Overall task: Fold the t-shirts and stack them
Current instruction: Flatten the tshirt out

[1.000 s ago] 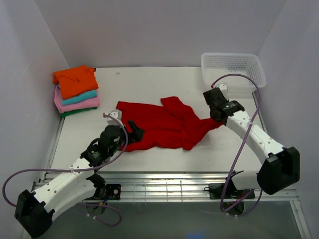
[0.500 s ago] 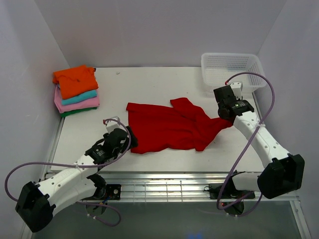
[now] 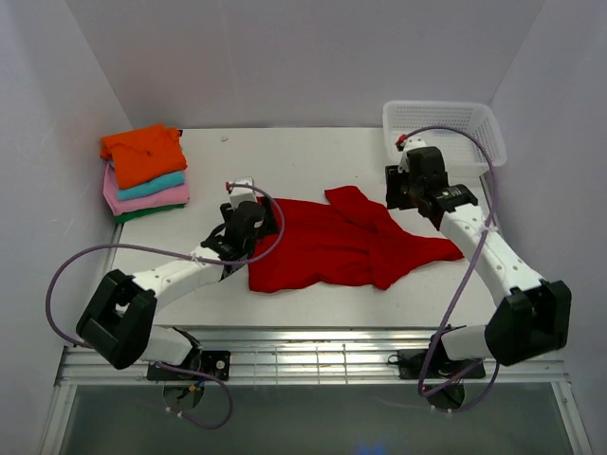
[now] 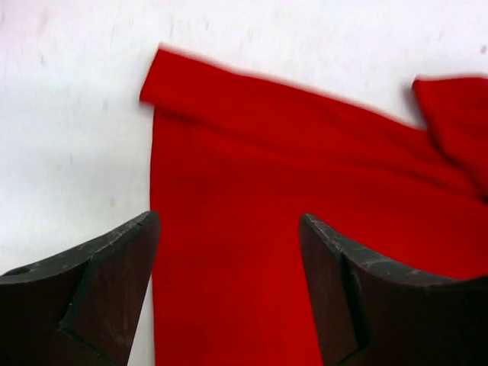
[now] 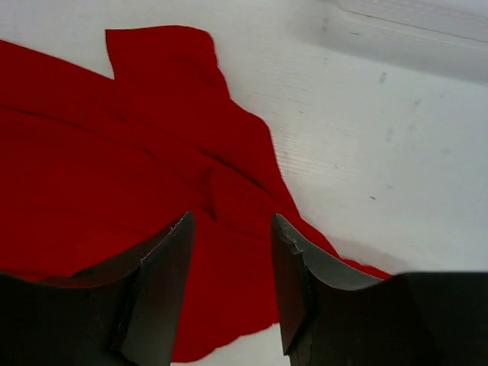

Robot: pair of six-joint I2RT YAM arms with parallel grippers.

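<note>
While my left claw (image 4: 229, 221) hung spread wide over the left edge of the bright red cloth t-shirt (image 3: 322, 248), gripping nothing, my right claw (image 5: 232, 221) stood parted above its rumpled right side, also empty. The shirt lay loosely spread mid-way across the white desk (image 3: 313, 156). Folded orange, teal, pink and dark green tees (image 3: 144, 171) sat stacked at the far left corner, well apart from it; a white plastic mesh basket (image 3: 446, 133) stood far right.
</note>
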